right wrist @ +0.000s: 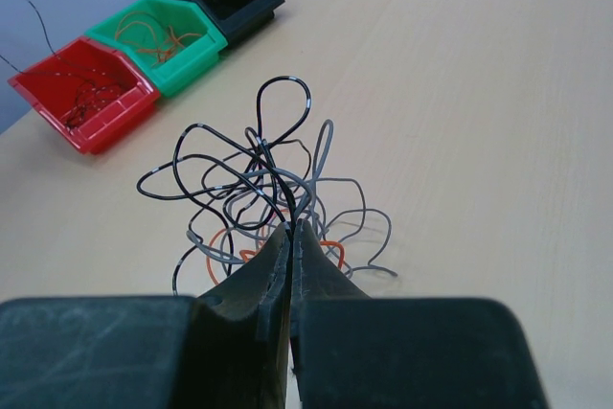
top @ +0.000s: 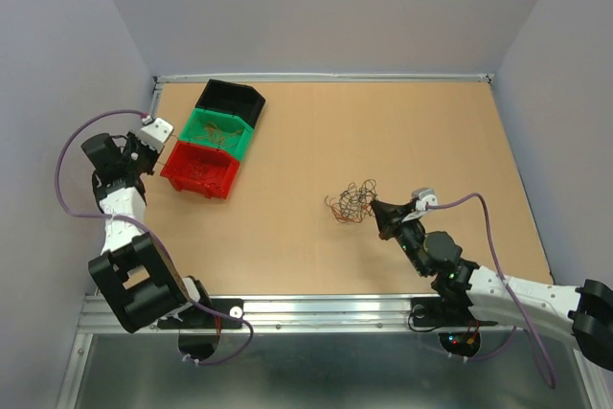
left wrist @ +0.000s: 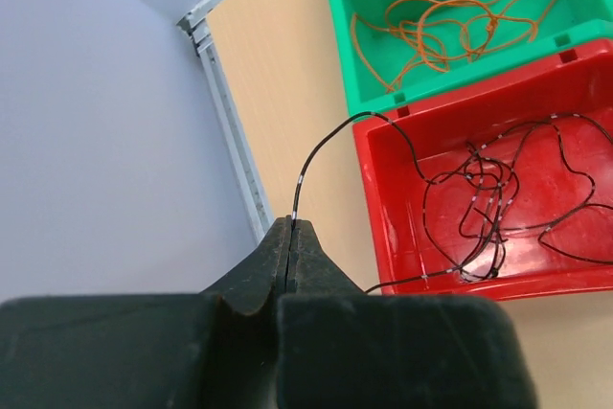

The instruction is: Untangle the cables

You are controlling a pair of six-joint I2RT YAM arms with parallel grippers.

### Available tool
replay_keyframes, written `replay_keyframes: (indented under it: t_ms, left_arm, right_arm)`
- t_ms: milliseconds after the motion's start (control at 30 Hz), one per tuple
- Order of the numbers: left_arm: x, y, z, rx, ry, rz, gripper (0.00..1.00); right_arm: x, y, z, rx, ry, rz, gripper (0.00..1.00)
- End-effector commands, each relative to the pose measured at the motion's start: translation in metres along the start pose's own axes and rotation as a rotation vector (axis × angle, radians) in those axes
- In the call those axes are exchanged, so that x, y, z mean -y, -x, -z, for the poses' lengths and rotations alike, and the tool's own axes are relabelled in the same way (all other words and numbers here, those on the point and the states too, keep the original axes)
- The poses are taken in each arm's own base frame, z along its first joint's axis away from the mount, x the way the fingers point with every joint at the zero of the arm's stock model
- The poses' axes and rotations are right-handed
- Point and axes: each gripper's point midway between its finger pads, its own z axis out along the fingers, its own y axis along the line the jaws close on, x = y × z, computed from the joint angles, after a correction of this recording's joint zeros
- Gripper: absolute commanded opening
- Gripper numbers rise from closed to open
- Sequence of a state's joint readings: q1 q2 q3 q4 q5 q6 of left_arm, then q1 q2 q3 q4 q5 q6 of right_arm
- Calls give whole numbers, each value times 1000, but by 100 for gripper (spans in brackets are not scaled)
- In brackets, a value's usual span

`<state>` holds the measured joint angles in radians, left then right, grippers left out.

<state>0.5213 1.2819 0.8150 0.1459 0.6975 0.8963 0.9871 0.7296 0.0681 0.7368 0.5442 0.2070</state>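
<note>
While the right gripper [right wrist: 290, 229] is pinched tight on the tangle of cables [top: 351, 203] near the middle of the table [top: 431, 141], the left gripper [left wrist: 292, 229] (closed too) is clamped on one black cable [left wrist: 306, 171]. It trails over the rim into the red bin [left wrist: 378, 217], about 9 o'clock from the tangle. Orange cables [left wrist: 441, 31] lie in the green bin [left wrist: 347, 45] right behind it, and the black bin [top: 232, 98] sits at 12 o'clock of that.
</note>
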Motion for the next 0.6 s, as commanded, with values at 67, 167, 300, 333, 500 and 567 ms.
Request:
replay_keyframes:
  t_ms: [67,167,300,333,500,567]
  left_arm:
    - [34,10,-11,-28,-80,-161,0]
    - [52,-12,-21,-151,-159,-196,0]
    - [72,-33,-29,-289,-301,-267,0]
    - [71,-38,-31,-322,-327,-279,0]
    - [64,-37,-45,-392,-394,-318,0]
    - [71,-31,-51,-414,-431,-374,0]
  right_arm:
    - [-8,9,-5,19,21,-27,0]
    - [-8,9,-5,16,22,-26,1]
    - [-9,9,-5,19,24,-28,1]
    - [-9,9,-5,17,25,-27,0]
    - [-10,9,-6,15,29,-27,1]
    - [-11,8,-6,11,33,-26,0]
